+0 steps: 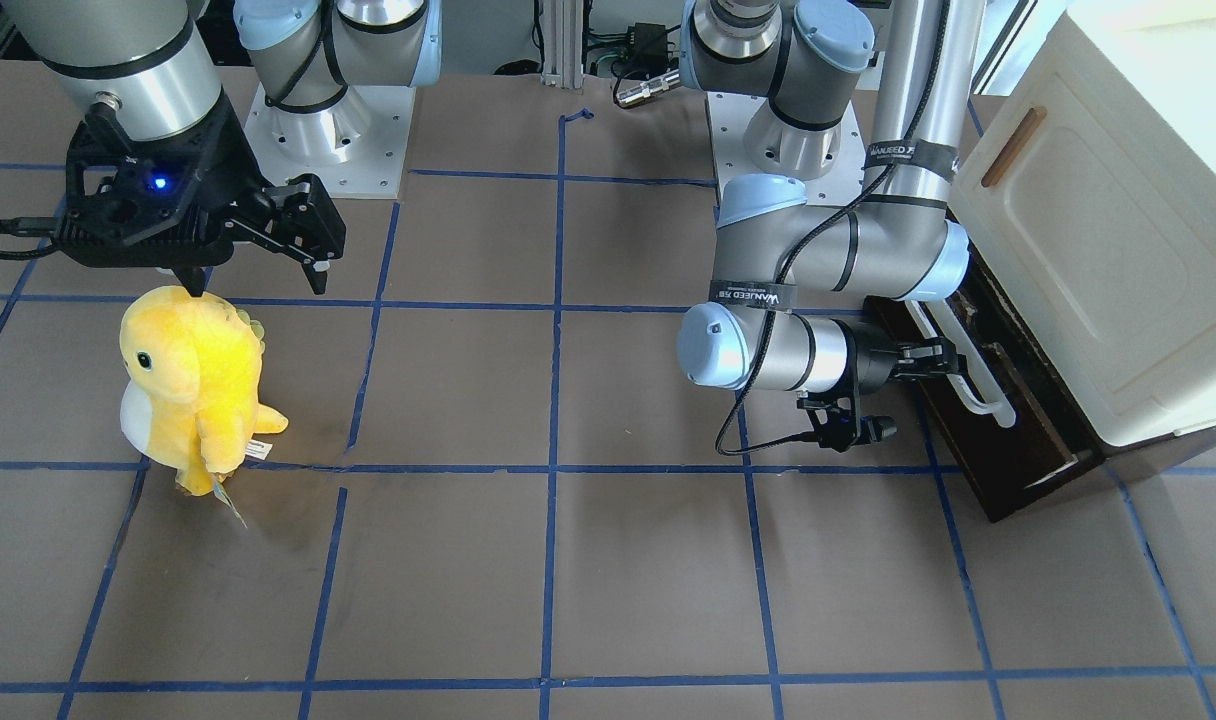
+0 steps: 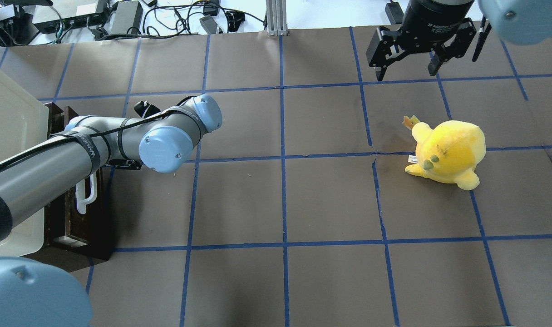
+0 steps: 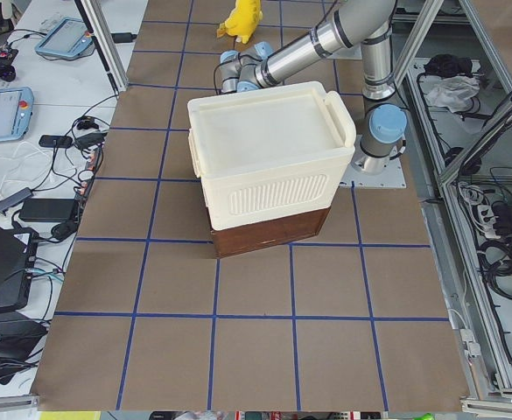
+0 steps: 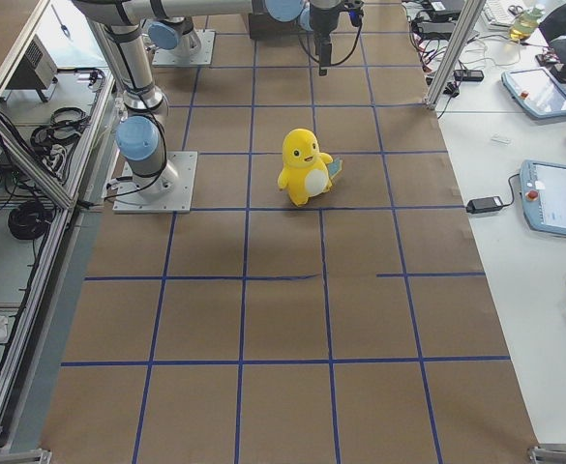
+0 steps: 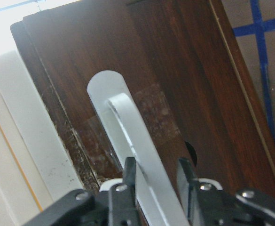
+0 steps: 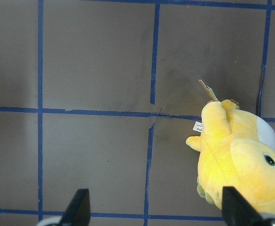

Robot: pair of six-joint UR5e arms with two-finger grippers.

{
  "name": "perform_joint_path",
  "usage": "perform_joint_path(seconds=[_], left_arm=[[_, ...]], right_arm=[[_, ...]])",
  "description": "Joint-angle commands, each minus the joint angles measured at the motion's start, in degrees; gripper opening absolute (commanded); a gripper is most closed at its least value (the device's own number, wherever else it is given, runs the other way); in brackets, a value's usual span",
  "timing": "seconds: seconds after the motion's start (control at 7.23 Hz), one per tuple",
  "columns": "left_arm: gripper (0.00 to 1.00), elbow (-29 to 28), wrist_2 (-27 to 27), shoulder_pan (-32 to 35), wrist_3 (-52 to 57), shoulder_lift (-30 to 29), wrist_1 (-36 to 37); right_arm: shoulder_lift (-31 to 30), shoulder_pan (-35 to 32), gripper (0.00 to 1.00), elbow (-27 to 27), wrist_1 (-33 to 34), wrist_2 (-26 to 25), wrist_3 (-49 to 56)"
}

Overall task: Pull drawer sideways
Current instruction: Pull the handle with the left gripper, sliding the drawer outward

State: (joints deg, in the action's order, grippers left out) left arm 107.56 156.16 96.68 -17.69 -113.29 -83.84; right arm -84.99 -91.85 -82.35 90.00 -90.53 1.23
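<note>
The dark brown drawer (image 1: pixel 1013 445) sits under a cream-white cabinet (image 1: pixel 1098 250) at the table's end on my left side. Its front stands out a little from the cabinet. It also shows in the overhead view (image 2: pixel 71 222) and in the exterior left view (image 3: pixel 269 234). Its long white bar handle (image 1: pixel 973 385) runs along the front. My left gripper (image 5: pixel 153 172) is shut on this handle (image 5: pixel 128 122), one finger on each side of the bar. My right gripper (image 2: pixel 405 73) is open and empty, far away above the table.
A yellow plush toy (image 1: pixel 193 385) stands on the brown paper table just below my right gripper (image 1: pixel 258 280); it also shows in the right wrist view (image 6: pixel 236 160). The cabinet door has a small brown handle (image 1: pixel 1013 147). Blue tape lines grid the table.
</note>
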Motion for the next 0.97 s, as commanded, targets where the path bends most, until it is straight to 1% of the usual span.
perform_joint_path(seconds=[0.0,0.83], left_arm=[[0.19,-0.1,-0.1,0.0,0.0,0.1,0.1],[0.19,-1.6,-0.8,0.6,0.0,-0.5,0.1]], right_arm=[[0.0,0.0,1.00,0.0,0.0,0.0,0.0],[0.0,0.0,1.00,0.0,0.0,0.0,0.0]])
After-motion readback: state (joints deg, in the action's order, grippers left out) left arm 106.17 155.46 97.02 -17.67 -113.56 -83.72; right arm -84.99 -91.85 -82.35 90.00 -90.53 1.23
